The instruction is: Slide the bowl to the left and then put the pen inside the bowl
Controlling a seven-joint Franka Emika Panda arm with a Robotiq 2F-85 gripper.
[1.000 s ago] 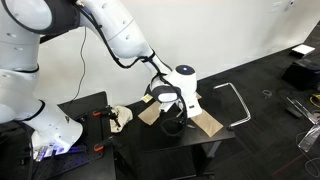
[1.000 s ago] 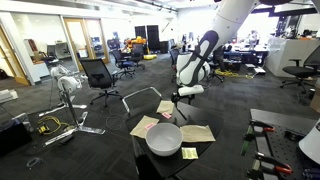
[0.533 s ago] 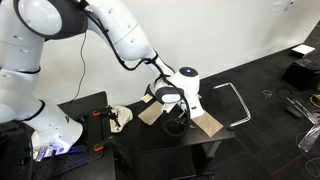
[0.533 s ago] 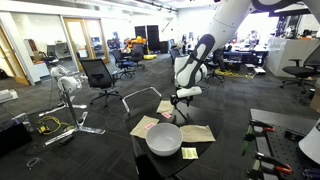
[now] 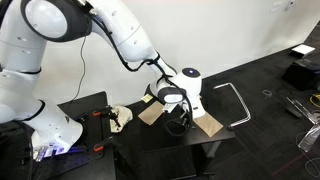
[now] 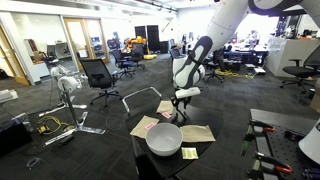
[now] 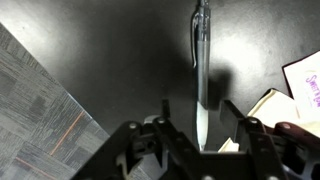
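The white bowl point(image 6: 163, 138) sits on the small black table point(image 6: 146, 162), at its near end in that exterior view. The pen point(image 7: 200, 60), a slim light-coloured one, lies on the dark tabletop in the wrist view, pointing toward my gripper. My gripper point(image 7: 196, 108) is open, low over the table, with one finger on each side of the pen's near end and not closed on it. In both exterior views the gripper point(image 6: 177, 116) point(image 5: 175, 122) is at the table end away from the bowl.
Tan paper sheets point(image 6: 197, 132) point(image 6: 144, 125) lie on the table around the bowl, with a yellow packet point(image 6: 189, 153) beside it. In the wrist view a sweetener packet point(image 7: 304, 80) lies to the right, and the table edge and carpet floor point(image 7: 40, 110) show at left.
The gripper has dropped slightly toward the table over the pen. The bowl and papers have not moved.
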